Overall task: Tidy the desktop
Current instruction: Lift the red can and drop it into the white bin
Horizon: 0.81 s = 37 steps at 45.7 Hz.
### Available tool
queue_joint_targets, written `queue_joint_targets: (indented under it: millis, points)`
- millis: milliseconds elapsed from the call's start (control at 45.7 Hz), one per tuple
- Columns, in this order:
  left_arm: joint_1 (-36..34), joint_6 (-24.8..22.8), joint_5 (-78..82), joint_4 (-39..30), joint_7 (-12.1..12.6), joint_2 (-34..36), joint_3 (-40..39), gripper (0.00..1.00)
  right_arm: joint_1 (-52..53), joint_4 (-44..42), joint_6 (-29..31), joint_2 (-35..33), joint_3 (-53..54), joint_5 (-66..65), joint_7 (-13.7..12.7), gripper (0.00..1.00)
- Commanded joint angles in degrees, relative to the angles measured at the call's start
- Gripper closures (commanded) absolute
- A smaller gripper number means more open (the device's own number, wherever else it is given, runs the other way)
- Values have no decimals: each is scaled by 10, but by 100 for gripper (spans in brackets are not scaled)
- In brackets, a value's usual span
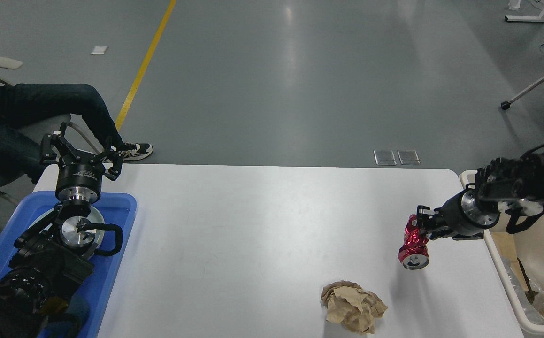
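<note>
1. The right gripper (pixel 421 224) grasps a crushed red metal can (pixel 413 243) above the large white matte desktop (pixel 253 234).
2. The left gripper (pixel 82 151), fingers spread and empty, hangs over the desktop's far left corner.
3. A crumpled brown paper wad (pixel 353 306) lies on the desktop near the can.
4. The beige bin (pixel 530 300) beside the desktop is cut off.

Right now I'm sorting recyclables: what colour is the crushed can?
Shiny red can, silver end, in the head view.

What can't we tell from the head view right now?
- Beige bin: its full contents, partly hidden by the right arm and cut off by the right edge.
- Blue tray: its inside, covered by the left arm.
- Crushed red can: label too crumpled to read.
- Right gripper: fingers seen end-on, on the can.
</note>
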Motion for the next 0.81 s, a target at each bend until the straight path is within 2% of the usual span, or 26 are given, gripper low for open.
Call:
queue_joint_targets:
  millis: [0, 219, 416, 591, 788]
  points:
    - [0, 0, 0, 0, 0, 0, 0, 4, 92, 28, 42, -41, 0, 0, 0, 100]
    - [0, 0, 0, 0, 0, 0, 0, 4, 281, 34, 137, -99, -7, 1, -3, 100]
    - [0, 0, 0, 0, 0, 0, 0, 4, 343, 23, 152, -114, -9, -1, -7, 100]
    - [0, 0, 0, 0, 0, 0, 0, 4, 281, -26, 110, -143, -18, -1, -9, 100]
    - [0, 0, 0, 0, 0, 0, 0, 4, 104, -96, -31, -187, -16, -1, -9, 100]
